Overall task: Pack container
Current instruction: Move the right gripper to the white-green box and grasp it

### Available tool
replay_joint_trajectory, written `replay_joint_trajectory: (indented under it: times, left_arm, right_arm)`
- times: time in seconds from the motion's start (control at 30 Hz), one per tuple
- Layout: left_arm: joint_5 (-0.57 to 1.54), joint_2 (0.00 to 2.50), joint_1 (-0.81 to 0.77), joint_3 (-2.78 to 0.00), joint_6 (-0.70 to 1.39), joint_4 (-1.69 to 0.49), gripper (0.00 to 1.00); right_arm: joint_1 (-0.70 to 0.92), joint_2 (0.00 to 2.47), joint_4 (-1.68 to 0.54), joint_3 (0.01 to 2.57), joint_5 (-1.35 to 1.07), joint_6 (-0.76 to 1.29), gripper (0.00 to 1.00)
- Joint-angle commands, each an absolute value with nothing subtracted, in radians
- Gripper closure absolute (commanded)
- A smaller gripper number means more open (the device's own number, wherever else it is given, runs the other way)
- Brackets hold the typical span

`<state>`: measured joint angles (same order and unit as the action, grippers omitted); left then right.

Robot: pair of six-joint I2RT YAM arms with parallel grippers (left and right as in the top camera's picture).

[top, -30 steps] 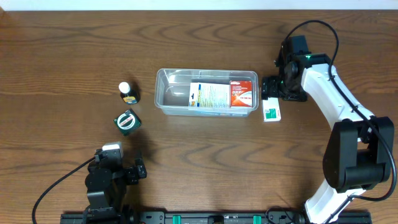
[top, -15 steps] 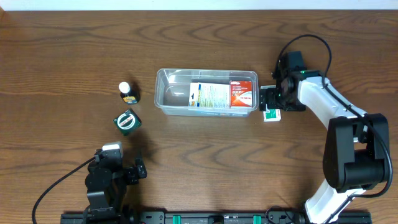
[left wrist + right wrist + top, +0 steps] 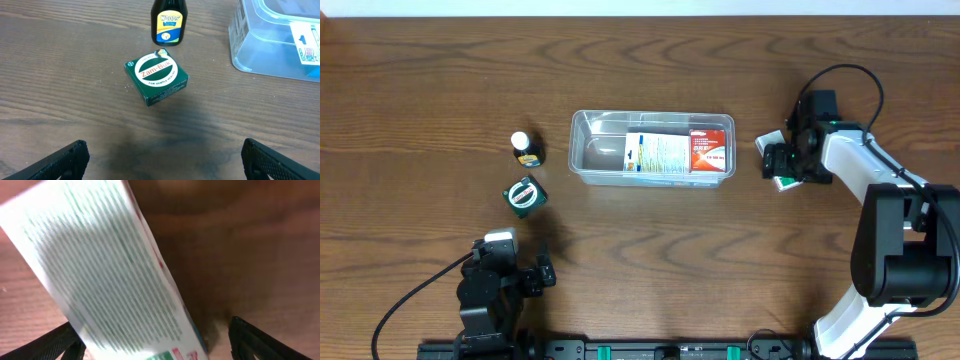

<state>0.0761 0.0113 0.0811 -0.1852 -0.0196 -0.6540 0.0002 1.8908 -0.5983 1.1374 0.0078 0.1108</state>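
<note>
I see the container (image 3: 595,152) sitting near the middle of the tabletop, its long side running parallel to the far edge. Inside it, a white carton with blue and green print (image 3: 656,154) lies flat just beside a red carton (image 3: 710,148); the end toward the left edge is bare.

My right gripper (image 3: 778,162) is just off the container's right end, toward the right edge of the tabletop. Its jaws stand wide on either side of a white-and-green carton (image 3: 100,265), which lies tilted between them. The wrist view is blurred, but they do not grip it.

My left gripper (image 3: 160,157) sits near the front edge with its jaws spread wide and nothing between them. Ahead of it a green Zam-Buk box (image 3: 156,78) lies on the wood, and a dark Woods' bottle (image 3: 169,22) stands upright just beyond.
</note>
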Motion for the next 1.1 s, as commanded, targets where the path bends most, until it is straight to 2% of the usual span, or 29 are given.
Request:
replay_joint_trajectory:
  times: [0.0, 0.37, 0.43, 0.5, 0.73, 0.9, 1.07]
  left_arm:
    - [0.083, 0.009, 0.08, -0.187, -0.022, -0.654, 0.02]
    - [0.083, 0.009, 0.08, -0.187, -0.022, -0.654, 0.02]
    - [0.083, 0.009, 0.08, -0.187, -0.022, -0.654, 0.02]
    - [0.083, 0.009, 0.08, -0.187, -0.022, -0.654, 0.02]
    - [0.083, 0.009, 0.08, -0.187, -0.022, -0.654, 0.02]
    - [0.083, 0.009, 0.08, -0.187, -0.022, -0.654, 0.02]
    - [0.083, 0.009, 0.08, -0.187, -0.022, -0.654, 0.02]
  right_arm:
    - [0.016, 1.885, -0.567, 1.135, 0.021, -0.003, 0.11]
    - [0.019, 1.903, -0.483, 1.135, 0.006, -0.226, 0.11]
    - [0.02, 1.921, -0.486, 1.135, -0.031, -0.251, 0.16]
    - [0.02, 1.943, -0.491, 1.135, -0.047, -0.24, 0.25]
    - [0.02, 1.948, -0.495, 1.14, -0.049, -0.134, 0.34]
    - [0.02, 1.914, -0.507, 1.141, -0.049, -0.062, 0.48]
    - [0.02, 1.856, -0.525, 1.143, -0.049, -0.037, 0.54]
